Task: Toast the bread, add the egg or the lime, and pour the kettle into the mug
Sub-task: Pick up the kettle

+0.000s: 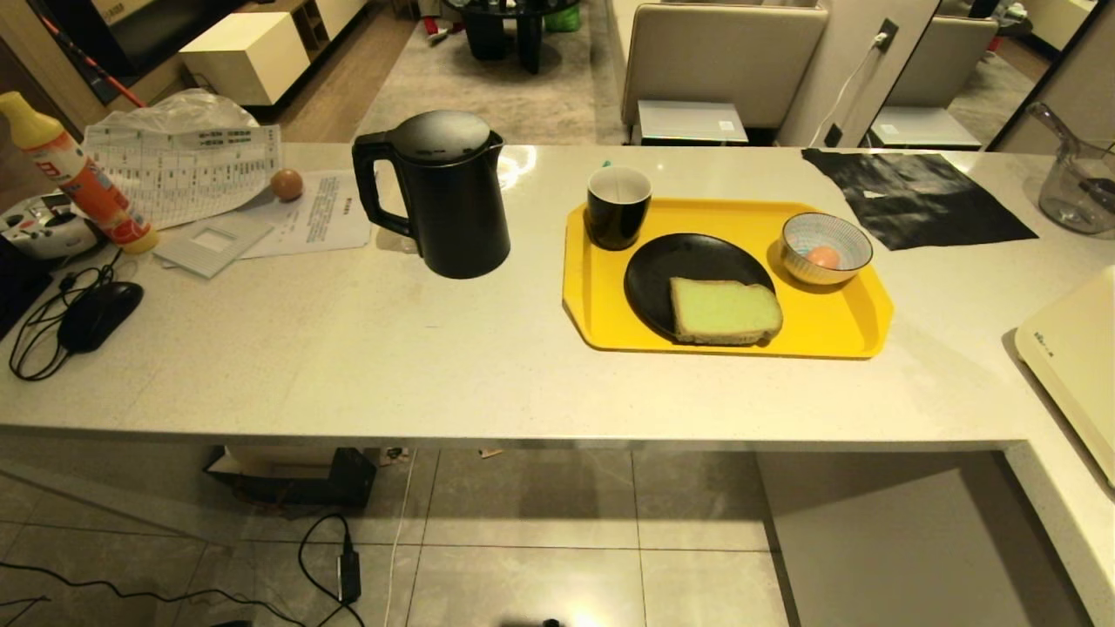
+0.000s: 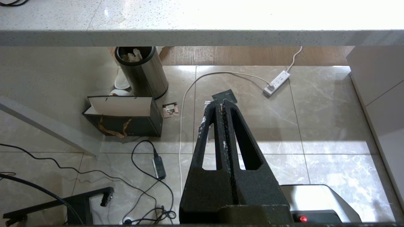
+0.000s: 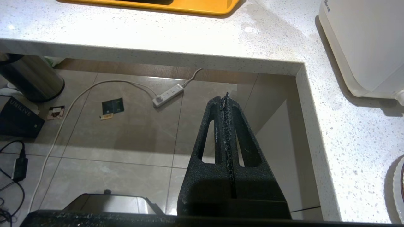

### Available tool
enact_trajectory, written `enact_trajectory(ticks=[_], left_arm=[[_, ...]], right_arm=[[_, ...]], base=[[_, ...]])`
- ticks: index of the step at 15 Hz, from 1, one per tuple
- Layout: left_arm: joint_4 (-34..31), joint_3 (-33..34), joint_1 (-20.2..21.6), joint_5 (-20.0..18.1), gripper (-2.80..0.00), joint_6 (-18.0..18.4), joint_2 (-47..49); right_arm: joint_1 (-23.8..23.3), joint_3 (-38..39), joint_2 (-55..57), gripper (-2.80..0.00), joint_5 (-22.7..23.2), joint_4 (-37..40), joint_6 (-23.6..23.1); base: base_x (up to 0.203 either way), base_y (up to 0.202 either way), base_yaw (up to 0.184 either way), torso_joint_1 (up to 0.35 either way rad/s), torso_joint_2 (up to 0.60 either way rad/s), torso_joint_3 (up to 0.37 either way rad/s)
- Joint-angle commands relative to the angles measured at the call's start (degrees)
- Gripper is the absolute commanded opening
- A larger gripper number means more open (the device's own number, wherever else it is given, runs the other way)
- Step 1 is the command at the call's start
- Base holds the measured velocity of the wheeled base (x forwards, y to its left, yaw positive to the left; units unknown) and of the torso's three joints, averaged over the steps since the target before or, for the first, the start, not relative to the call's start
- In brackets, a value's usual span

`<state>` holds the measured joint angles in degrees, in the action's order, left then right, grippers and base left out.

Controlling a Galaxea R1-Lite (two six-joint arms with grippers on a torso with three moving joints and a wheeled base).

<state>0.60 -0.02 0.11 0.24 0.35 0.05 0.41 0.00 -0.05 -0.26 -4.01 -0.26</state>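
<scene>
Bread (image 1: 725, 310) lies on counter, well below both closed tools.

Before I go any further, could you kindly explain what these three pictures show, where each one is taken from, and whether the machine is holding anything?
This is a wheeled robot with two arms, each ending in a pincer. The wide picture comes from a camera on its head, looking down at a white counter. The other two come from cameras on its wrists.

On the counter stands a black kettle. To its right is a yellow tray carrying a black mug, a black plate with a slice of bread, and a striped bowl with an egg inside. A second egg lies among papers on the left.

Both arms are held up in front of the counter, out of the head view. The left pincer and right pincer are shut and hold nothing.
</scene>
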Motion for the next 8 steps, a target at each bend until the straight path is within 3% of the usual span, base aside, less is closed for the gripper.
enact_trajectory(ticks=[1, 8], left_arm=[[0.02, 0.02, 0.0, 0.02, -2.8, 0.0, 0.04], [0.02, 0.02, 0.07, 0.02, -2.8, 0.0, 0.04]], right_arm=[[0.02, 1.55, 0.14, -2.8, 0.0, 0.0, -0.09], [0.02, 1.58, 0.14, -2.8, -0.09, -0.03, 0.2]], base=[[0.0, 0.0, 0.0, 0.0, 0.0, 0.0], [0.0, 0.0, 0.0, 0.0, 0.0, 0.0]])
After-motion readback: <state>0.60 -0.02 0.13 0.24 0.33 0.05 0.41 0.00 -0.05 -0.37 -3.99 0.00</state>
